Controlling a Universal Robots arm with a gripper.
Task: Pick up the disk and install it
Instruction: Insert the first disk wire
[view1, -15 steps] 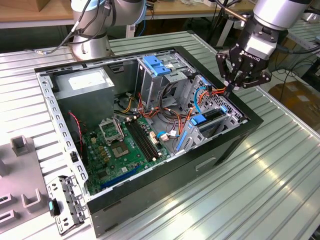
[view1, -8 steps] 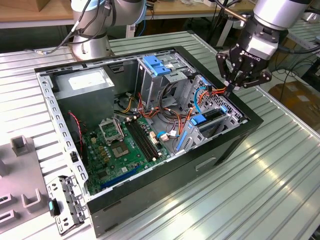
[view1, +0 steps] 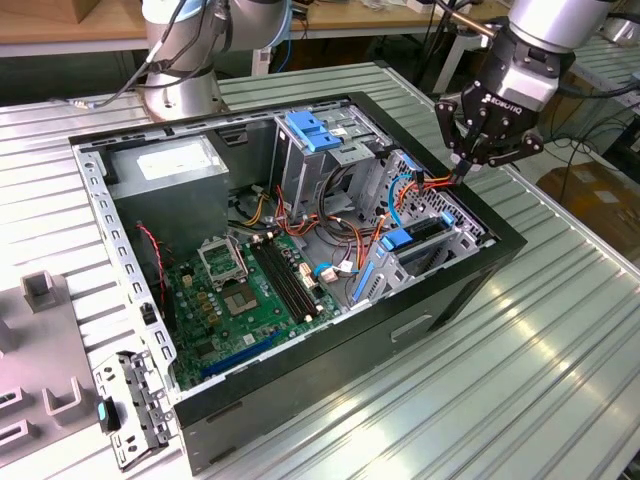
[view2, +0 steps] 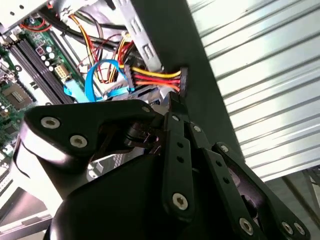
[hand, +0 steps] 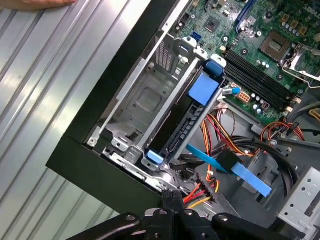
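Tool (view1: 461, 174) was closed, tips together, beside a wired plug (view2: 182, 80). I saw the disk (hand: 182, 127) edgewise in its bay; I judged it stiff, weighty, shock-sensitive, best gripped by its blue rails.

The exterior view looks down from high and well back on the open computer case (view1: 300, 250); both wrist views ride close above the jaws, sharing the cable bundle (view2: 155, 77) beneath them.

Ribbed shiny aluminium tabletop (view1: 560, 330); matt black painted-metal computer case (view1: 440, 300); bare dull grey sheet-metal drive cage (hand: 145, 100); glossy green circuit board (view1: 240, 300); matt black gripper (view1: 478, 152).
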